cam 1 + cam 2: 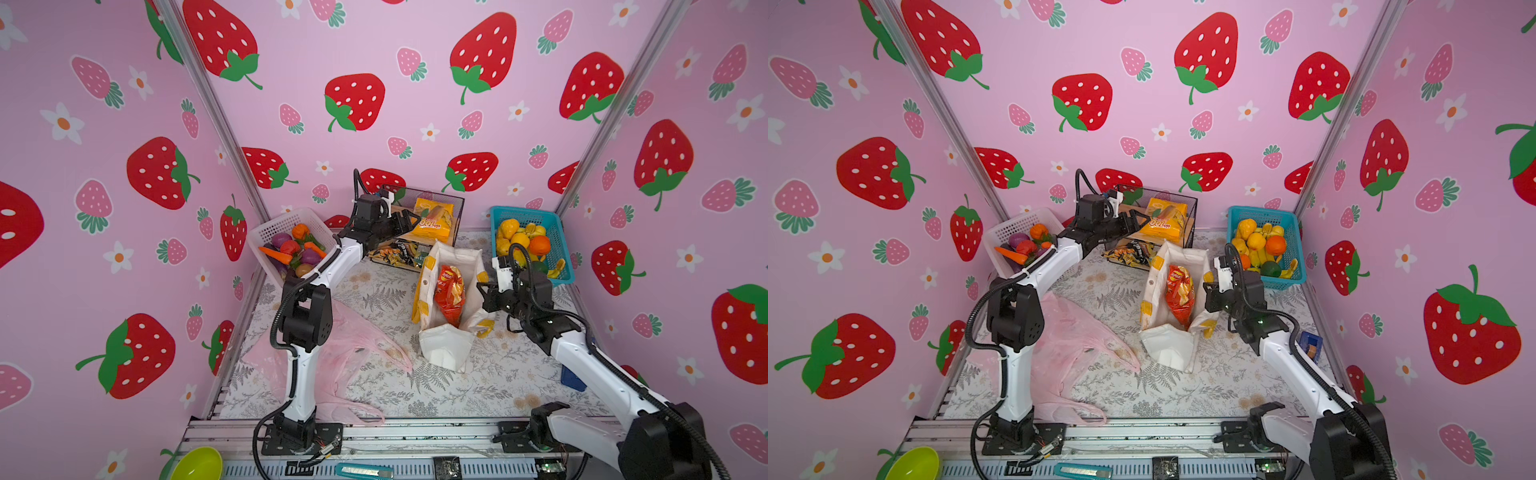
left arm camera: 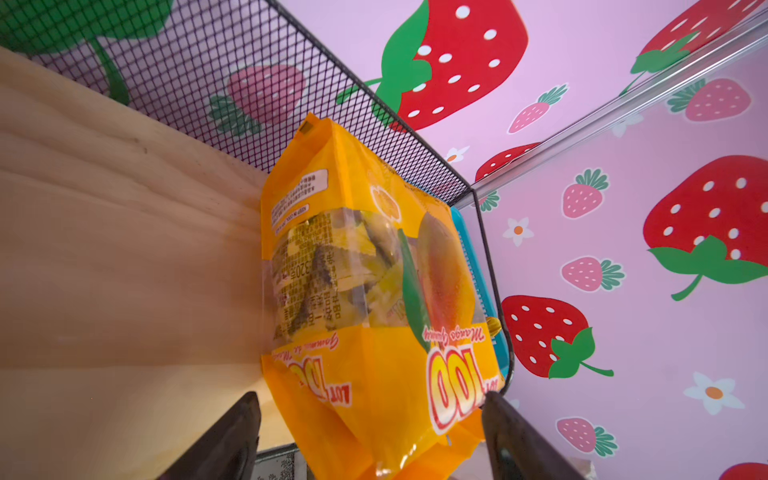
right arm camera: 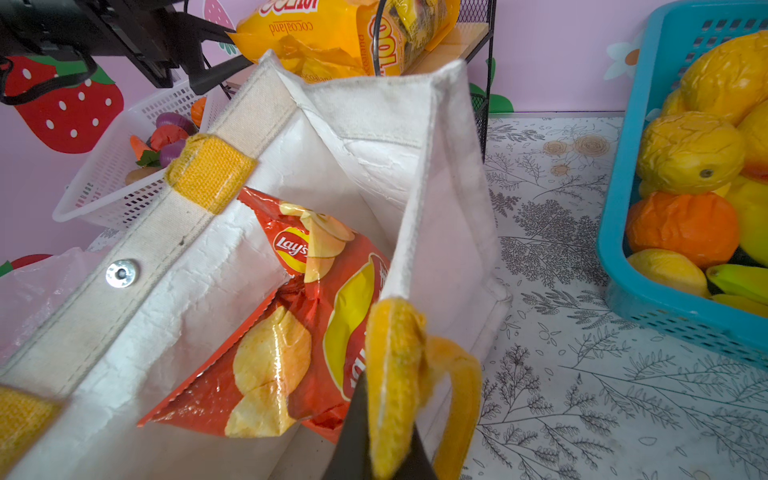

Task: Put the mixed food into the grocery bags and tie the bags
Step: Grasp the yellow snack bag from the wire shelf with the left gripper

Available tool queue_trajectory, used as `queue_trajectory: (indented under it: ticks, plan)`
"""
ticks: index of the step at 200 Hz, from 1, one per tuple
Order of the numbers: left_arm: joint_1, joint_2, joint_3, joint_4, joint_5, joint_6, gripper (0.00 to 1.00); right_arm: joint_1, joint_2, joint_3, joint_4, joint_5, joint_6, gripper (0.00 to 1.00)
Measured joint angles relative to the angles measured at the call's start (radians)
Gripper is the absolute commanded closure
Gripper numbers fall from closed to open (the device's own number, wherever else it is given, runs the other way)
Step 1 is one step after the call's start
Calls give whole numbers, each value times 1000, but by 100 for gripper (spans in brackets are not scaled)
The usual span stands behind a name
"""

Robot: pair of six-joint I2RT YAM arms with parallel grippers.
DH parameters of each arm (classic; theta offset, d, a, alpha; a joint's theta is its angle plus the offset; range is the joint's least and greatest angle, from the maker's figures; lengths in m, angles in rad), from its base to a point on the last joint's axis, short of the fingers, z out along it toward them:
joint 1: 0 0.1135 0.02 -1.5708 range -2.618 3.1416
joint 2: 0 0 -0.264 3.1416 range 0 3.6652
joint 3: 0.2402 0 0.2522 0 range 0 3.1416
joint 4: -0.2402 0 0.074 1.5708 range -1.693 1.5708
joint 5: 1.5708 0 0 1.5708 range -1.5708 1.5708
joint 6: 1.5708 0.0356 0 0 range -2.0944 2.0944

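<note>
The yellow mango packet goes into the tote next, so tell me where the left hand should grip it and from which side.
Grip the yellow packet by the flat end jutting from the open front of the mesh rack. Come straight in from that front: mesh closes the back and side, the wooden shelf lies beneath. The open left hand straddles that end.

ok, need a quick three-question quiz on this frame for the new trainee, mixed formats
1. True or false: the Lay's packet lies in the white lattice basket.
2. What does the right hand grip? A) the tote's yellow handle B) a banana C) the pink bag
3. Fill in: the left hand, jaws open, straddles the ___ packet on the mesh shelf.
Key: 1 false, it stands in the white canvas tote. 2 A. 3 mango gummy.
</note>
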Motion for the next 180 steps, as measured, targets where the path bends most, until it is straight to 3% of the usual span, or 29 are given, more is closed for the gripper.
queue_trajectory:
  ticks: [59,164,168,180]
  plan:
    - [-22,47,58,-60,-21,17,32,0,0,-9,14,0,0,94]
    - [-32,46,72,-56,-36,27,93,0,0,-14,20,0,0,94]
    - [-32,46,72,-56,-36,37,100,0,0,-14,20,0,0,94]
    - [-32,46,72,-53,-33,39,100,0,0,-14,20,0,0,94]
